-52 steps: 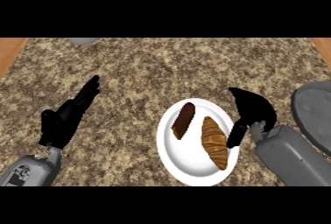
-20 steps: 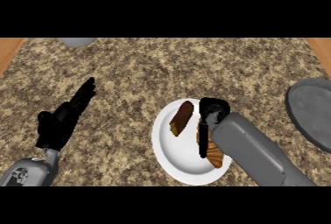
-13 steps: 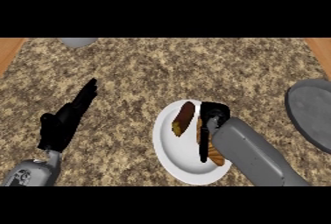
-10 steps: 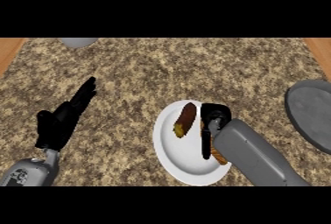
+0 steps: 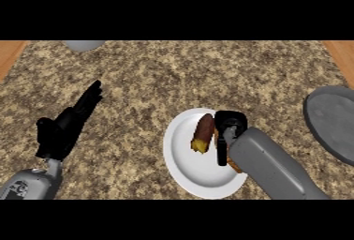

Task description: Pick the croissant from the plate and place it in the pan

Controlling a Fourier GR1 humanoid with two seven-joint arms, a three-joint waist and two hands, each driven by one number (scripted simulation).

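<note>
A white plate [image 5: 185, 165] lies on the counter near the front, right of centre. My right hand [image 5: 230, 124] is down over the plate's right half, its fingers curled round the croissant [image 5: 234, 165]. Only a thin orange strip of the croissant shows beside my forearm. A dark brown piece of food with a yellow end [image 5: 202, 133] lies on the plate just left of the hand. The grey pan [image 5: 335, 123] sits at the right edge, cut off by the view. My left hand [image 5: 68, 126] rests open at the left, fingers pointing up.
A grey rounded object [image 5: 84, 45] shows at the back left edge. Wooden strips [image 5: 11, 52] border the speckled counter at both upper corners. Bare counter lies between the plate and the pan.
My right hand came in from the plate's right side, settled over the croissant and curled its fingers round it, hiding most of it. The left hand stayed still.
</note>
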